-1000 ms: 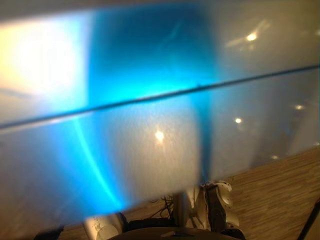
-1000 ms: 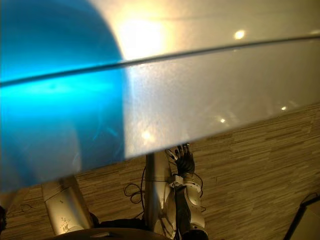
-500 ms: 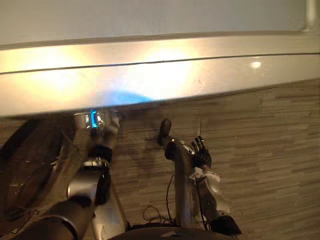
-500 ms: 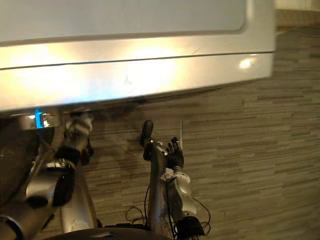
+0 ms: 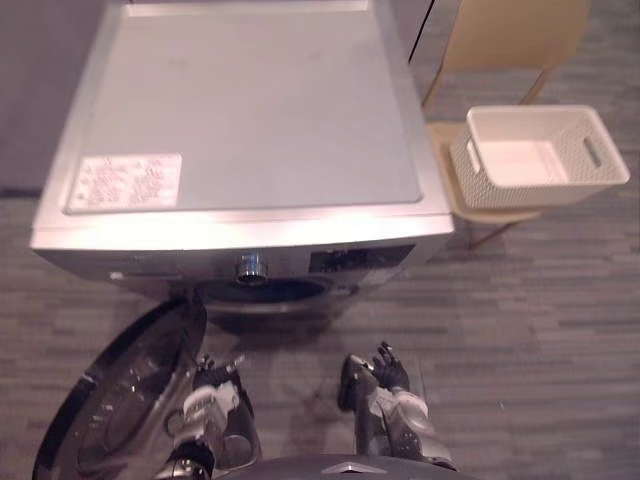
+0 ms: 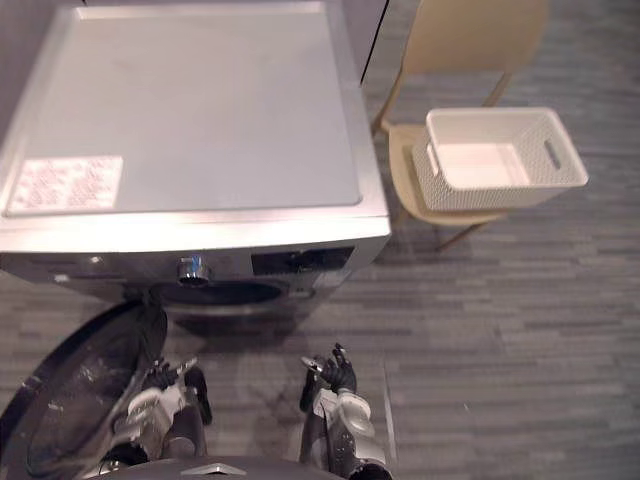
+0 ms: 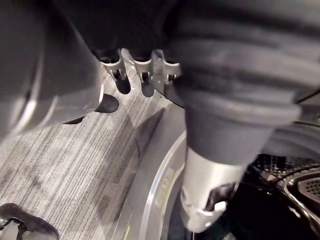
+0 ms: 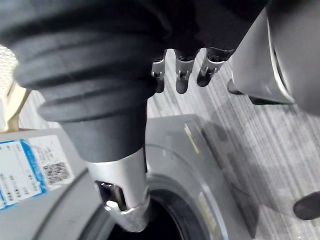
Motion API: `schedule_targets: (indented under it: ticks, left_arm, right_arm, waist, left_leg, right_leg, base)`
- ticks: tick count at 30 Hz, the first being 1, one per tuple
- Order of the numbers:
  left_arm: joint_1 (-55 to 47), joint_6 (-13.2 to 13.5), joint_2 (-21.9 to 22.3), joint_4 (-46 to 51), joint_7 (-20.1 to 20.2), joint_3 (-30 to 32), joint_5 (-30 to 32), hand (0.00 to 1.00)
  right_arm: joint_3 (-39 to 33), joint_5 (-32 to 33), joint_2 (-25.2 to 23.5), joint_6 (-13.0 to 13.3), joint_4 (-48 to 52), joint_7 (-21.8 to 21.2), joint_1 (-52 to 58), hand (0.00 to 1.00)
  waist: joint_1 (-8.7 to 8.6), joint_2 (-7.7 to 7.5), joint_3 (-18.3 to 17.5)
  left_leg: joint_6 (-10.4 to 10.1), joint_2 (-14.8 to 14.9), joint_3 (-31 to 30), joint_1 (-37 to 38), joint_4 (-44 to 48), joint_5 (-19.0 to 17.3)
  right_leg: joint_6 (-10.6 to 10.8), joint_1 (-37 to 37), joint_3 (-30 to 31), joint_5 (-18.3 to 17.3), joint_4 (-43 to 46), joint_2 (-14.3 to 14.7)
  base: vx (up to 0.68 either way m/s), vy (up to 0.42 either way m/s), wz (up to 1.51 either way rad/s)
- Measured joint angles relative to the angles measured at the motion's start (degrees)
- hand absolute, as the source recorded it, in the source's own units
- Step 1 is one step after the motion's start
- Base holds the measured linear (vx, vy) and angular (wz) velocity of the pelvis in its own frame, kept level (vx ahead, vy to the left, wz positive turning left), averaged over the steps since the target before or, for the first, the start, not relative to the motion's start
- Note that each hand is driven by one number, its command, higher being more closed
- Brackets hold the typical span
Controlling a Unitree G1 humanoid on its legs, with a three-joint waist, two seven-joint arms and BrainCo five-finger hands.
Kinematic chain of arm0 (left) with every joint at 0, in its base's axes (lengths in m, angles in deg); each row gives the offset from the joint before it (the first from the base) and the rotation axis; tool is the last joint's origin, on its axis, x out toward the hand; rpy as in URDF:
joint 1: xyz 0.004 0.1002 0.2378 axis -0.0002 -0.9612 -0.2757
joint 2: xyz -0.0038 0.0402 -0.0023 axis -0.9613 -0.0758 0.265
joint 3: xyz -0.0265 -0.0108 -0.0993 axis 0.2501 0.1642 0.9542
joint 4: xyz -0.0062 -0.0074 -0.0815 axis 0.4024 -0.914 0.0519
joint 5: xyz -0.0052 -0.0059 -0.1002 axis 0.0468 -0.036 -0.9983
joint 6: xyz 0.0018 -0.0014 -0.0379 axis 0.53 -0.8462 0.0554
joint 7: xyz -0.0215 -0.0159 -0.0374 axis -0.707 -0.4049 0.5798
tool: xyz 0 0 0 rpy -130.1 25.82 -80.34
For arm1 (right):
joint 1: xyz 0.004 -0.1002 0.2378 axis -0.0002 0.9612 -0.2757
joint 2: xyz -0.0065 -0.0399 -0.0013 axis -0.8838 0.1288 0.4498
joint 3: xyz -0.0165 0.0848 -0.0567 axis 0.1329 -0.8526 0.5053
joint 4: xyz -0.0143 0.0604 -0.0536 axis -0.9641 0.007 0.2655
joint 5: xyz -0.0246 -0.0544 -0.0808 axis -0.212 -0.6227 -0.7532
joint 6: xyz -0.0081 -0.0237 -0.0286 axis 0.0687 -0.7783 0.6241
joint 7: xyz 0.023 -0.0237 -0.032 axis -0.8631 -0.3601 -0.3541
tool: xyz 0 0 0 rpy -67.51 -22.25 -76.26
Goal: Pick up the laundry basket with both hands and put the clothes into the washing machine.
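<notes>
A white perforated laundry basket (image 5: 530, 188) rests on a beige chair (image 5: 515, 35) to the right of the washing machine; its inside shows a bare white bottom. The silver washing machine (image 5: 250, 110) stands ahead of me with its dark drum opening (image 5: 262, 292) facing me. Its round door (image 5: 120, 400) hangs open at the lower left. My left hand (image 5: 215, 385) hangs low beside the door, fingers relaxed and holding nothing. Low in front of the machine, my right hand (image 5: 388, 372) is relaxed too, with nothing in it.
Grey plank floor (image 5: 540, 330) spreads in front of the machine and under the chair. A white label (image 5: 125, 180) lies on the machine's top. The door's rim (image 7: 160, 190) runs close by my left hand.
The camera has pulled back from the machine's front edge and now looks down on the whole machine and the chair. My left arm, reaching to the machine before, is now drawn back from it.
</notes>
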Motion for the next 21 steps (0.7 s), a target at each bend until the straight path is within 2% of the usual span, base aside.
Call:
schedule_targets:
  ticks: [1,3,5,6,7,8,9,10,11,12,13,14,15,16,17,18,19,20,21]
  left_arm:
    - [-0.38,-0.01,-0.02,-0.55,0.24,0.11,0.52,0.00]
    - [-1.44,0.01,1.14,-1.42,0.94,0.49,1.06,0.00]
    - [-1.56,0.04,1.22,-1.43,1.16,0.46,1.77,0.00]
    - [-1.75,0.04,1.04,-1.47,1.17,0.38,2.01,0.00]
    - [-1.99,0.06,0.60,-1.46,1.14,-0.20,1.98,0.00]
    - [-2.01,0.08,-0.17,-0.63,1.05,-1.01,1.86,0.00]
    - [-2.01,0.16,-0.62,0.21,0.97,-1.08,1.74,0.00]
    - [-2.22,0.26,-0.81,0.87,0.83,-1.68,1.73,0.00]
    - [-3.04,0.27,-0.78,2.08,0.77,-2.50,1.50,0.00]
    - [-4.27,0.72,-0.73,5.35,0.48,-4.44,-0.88,0.00]
    - [-4.54,0.91,-0.66,8.49,0.17,-4.93,-1.82,0.00]
    - [-4.77,0.91,-0.55,11.64,-0.14,-5.50,-2.17,0.00]
    - [-4.73,0.61,-0.66,18.76,-0.48,-7.29,-2.69,0.00]
    - [-5.42,0.73,-0.98,23.51,-0.88,-8.37,-2.83,0.00]
    - [-6.40,0.89,-1.86,28.33,-1.46,-9.41,-3.11,0.00]
    - [-7.96,0.94,-2.05,34.28,-1.75,-10.28,-4.02,0.00]
    - [-8.61,1.03,-1.61,37.72,-2.02,-10.93,-4.41,0.00]
    - [-9.70,0.52,-1.22,43.37,-2.44,-12.88,-5.26,0.00]
    - [-10.56,1.04,-1.26,49.55,-2.33,-15.16,-5.54,0.00]
  right_arm:
    - [-0.61,-0.61,0.16,-0.16,-1.04,-0.20,0.00,0.00]
    - [-2.96,-1.52,2.06,-0.40,-5.91,-0.40,-0.38,0.00]
    - [-3.96,-3.00,3.09,-0.55,-8.88,-0.45,-0.86,0.00]
    - [-4.63,-4.07,3.63,-1.06,-10.38,-0.38,-1.39,0.00]
    - [-5.36,-5.53,3.49,-1.81,-12.63,-0.37,-3.00,0.00]
    - [-5.75,-6.02,3.45,-2.30,-14.50,-0.35,-3.25,0.00]
    - [-6.61,-6.03,3.36,-2.49,-15.48,-0.36,-3.84,0.00]
    - [-7.75,-6.04,3.45,-2.92,-16.37,-0.14,-4.54,0.00]
    - [-7.84,-6.03,4.05,-2.87,-15.92,-0.12,-4.54,0.00]
    - [-8.31,-5.91,4.68,-2.51,-15.52,0.03,-4.23,0.00]
    - [-8.24,-5.90,4.97,-2.47,-15.51,0.07,-4.45,0.00]
    - [-8.28,-5.84,5.19,-2.45,-15.50,0.11,-4.56,0.00]
    - [-8.46,-5.81,5.82,-2.62,-15.85,0.22,-4.57,0.00]
    - [-8.16,-5.79,4.76,-2.84,-16.36,0.15,-4.58,0.00]
    - [-6.94,-5.79,3.77,-2.84,-17.00,0.09,-4.64,0.00]
    - [-6.42,-5.81,3.33,-2.90,-18.66,-0.04,-5.44,0.00]
    - [-6.54,-5.82,3.46,-2.88,-19.03,-0.03,-5.86,0.00]
    - [-6.56,-5.88,3.70,-2.85,-20.40,-0.06,-6.70,0.00]
    - [-6.52,-5.93,3.83,-2.81,-20.69,-0.07,-7.10,0.00]
  waist:
    - [-0.07,0.50,-0.87]
    - [0.05,1.99,-3.05]
    - [0.20,2.14,-3.34]
    - [0.22,1.95,-3.75]
    - [0.13,1.17,-4.17]
    - [-0.04,0.06,-4.86]
    - [0.26,-0.21,-4.40]
    - [0.58,0.12,-4.14]
    - [0.61,0.22,-4.22]
    - [-0.22,0.80,-4.71]
    - [-0.35,1.35,-5.07]
    - [-0.49,1.97,-5.50]
    - [-0.63,2.51,-6.16]
    - [-0.63,1.74,-6.08]
    - [-0.79,-0.10,-6.67]
    - [-0.33,0.24,-6.22]
    - [-0.26,0.46,-5.98]
    - [-0.32,1.34,-5.47]
    - [-0.36,1.47,-5.39]
  left_leg:
    - [-0.19,-0.23,-0.61,1.07,-1.79,0.70]
    - [0.73,-0.82,-3.52,4.53,-6.74,3.36]
    - [1.81,-1.17,-4.80,5.61,-6.62,4.05]
    - [2.71,-1.44,-5.04,5.49,-6.08,4.81]
    - [5.30,-2.06,-3.21,4.13,-5.25,7.78]
    - [6.30,-2.99,-3.44,3.55,-6.14,10.63]
    - [6.08,-2.33,-2.98,2.42,-0.14,6.88]
    - [6.78,0.25,-2.54,0.23,16.52,-0.41]
    - [6.91,2.12,-2.50,0.78,24.65,-2.37]
    - [6.74,5.38,-2.69,2.97,32.00,-2.78]
    - [7.15,7.64,-3.28,3.52,33.94,-2.25]
    - [7.69,8.58,-4.59,3.43,33.89,-0.03]
    - [5.66,6.18,-7.11,2.89,31.51,-0.44]
    - [5.93,3.74,-9.61,1.96,29.43,-1.24]
    - [4.32,1.67,-13.52,1.64,27.40,-2.31]
    - [0.08,0.49,-17.24,2.21,24.34,-5.15]
    - [-1.84,0.63,-18.42,2.80,22.95,-7.10]
    - [-2.85,0.58,-19.20,4.16,19.62,-9.84]
    - [-3.40,0.16,-18.85,5.29,15.89,-11.22]
  right_leg:
    - [-0.01,1.51,-0.93,0.01,-1.25,0.08]
    - [0.30,7.67,-5.37,0.27,-5.29,0.30]
    - [0.70,10.82,-7.81,-0.10,-6.14,0.19]
    - [0.69,11.61,-8.53,-0.14,-6.59,0.05]
    - [-0.24,12.75,-9.47,0.34,-8.80,-0.07]
    - [-2.19,14.26,-10.60,2.66,-13.09,-0.57]
    - [-1.49,15.39,-12.00,4.25,-14.10,-1.01]
    - [-0.76,16.97,-12.46,5.25,-13.67,-1.09]
    - [-0.68,18.06,-13.09,5.52,-13.08,-1.48]
    - [-0.26,19.40,-13.19,5.81,-13.09,-1.90]
    - [0.51,19.19,-12.86,6.33,-13.13,-1.96]
    - [0.96,18.62,-12.66,6.78,-13.06,-1.94]
    - [1.63,17.62,-12.54,8.22,-13.77,-2.08]
    - [2.33,16.71,-11.58,7.80,-14.66,-2.39]
    - [2.11,16.19,-10.20,7.94,-15.24,-0.94]
    - [1.76,16.66,-10.79,10.12,-17.87,-0.33]
    - [1.71,16.90,-11.50,11.09,-17.86,0.13]
    - [1.80,17.18,-12.63,11.43,-17.30,-0.03]
    - [2.05,17.33,-13.54,11.59,-16.83,-0.96]
  base:
    - [0.09,-0.022,0.61]
    - [0.10,0.008,0.82]
    - [0.08,0.004,0.69]
    - [0.06,-0.005,0.75]
    - [-0.02,0.015,0.78]
    - [-0.03,0.016,0.66]
    - [-0.06,0.052,0.33]
    - [-0.02,0.062,0.02]
    - [-0.06,0.184,-0.03]
    - [-0.05,0.194,-0.07]
    - [-0.07,0.288,-0.04]
    - [-0.05,0.283,0.11]
    - [-0.04,0.262,0.29]
    - [-0.01,0.142,0.47]
    - [0.03,0.030,0.47]
    - [0.02,0.062,0.45]
    - [-0.03,0.156,0.56]
    - [-0.10,0.243,0.73]
    - [-0.13,0.284,0.84]
